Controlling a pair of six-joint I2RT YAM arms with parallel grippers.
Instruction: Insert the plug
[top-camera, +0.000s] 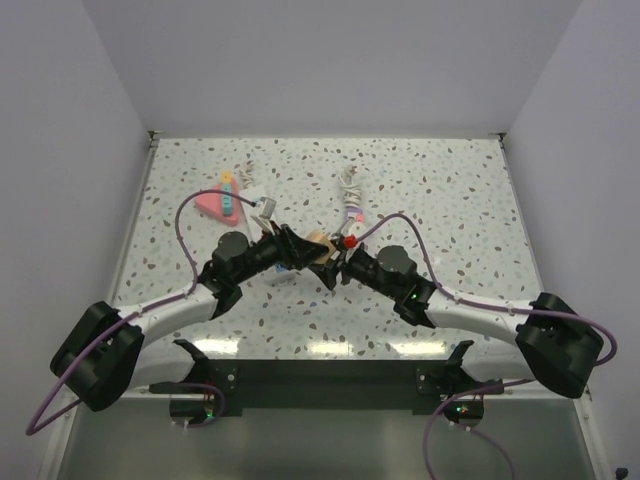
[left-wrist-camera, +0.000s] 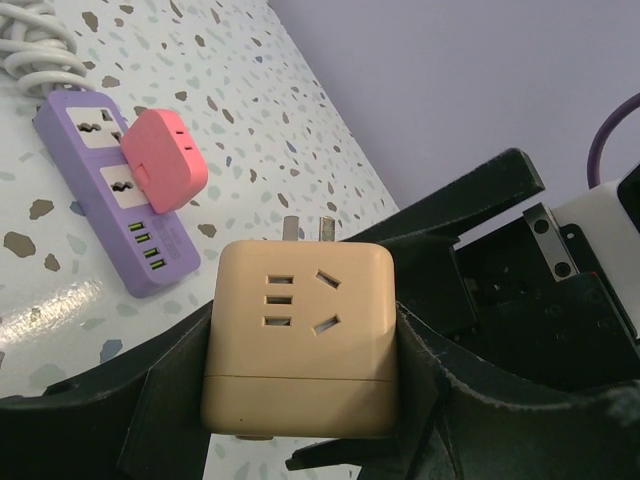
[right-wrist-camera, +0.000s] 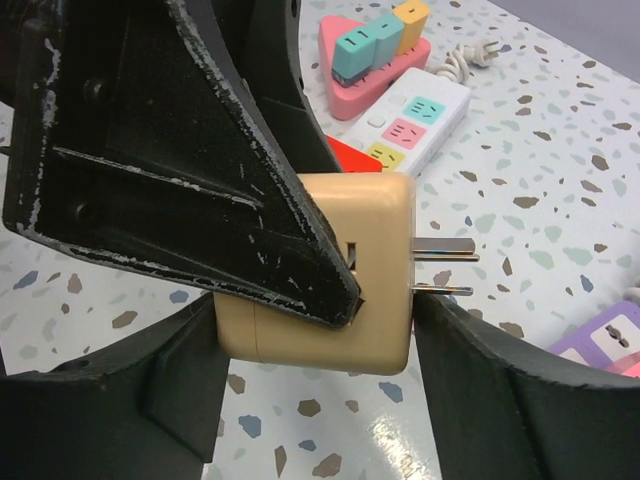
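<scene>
**Left gripper** (left-wrist-camera: 305, 345): jaws pinch the tan plug (left-wrist-camera: 295, 300) by its two side walls. The socket face is toward the wrist camera and the prongs (left-wrist-camera: 305, 228) point out past the fingertips. The plug is off the table, carried where the two arms meet.

**Beyond the left jaws, left of the prongs:** the purple power strip (left-wrist-camera: 100, 185) lies flat on the table. A pink adapter (left-wrist-camera: 165, 160) sits on it, with open outlet slots beside it. Judged the likely target.

**Right gripper** (right-wrist-camera: 318, 335): fingers flank the same plug, one at its back face and one at the pin face just under the prongs. The left finger blocks much of this view, so I cannot tell whether these jaws are pressing or only bracketing.

**Beyond the right jaws:** a white power strip (right-wrist-camera: 420, 115).

**Step in hand (judged):** handover or regrip before insertion.
- One gripper should let go only once the other has a firm hold.
- The carrying fingers belong on the side walls. A finger on the pin face would foul the socket.
- Square the prongs to the slots, then push straight along the pin axis.
- The strip looks loose, so the free gripper could steady it.
</scene>
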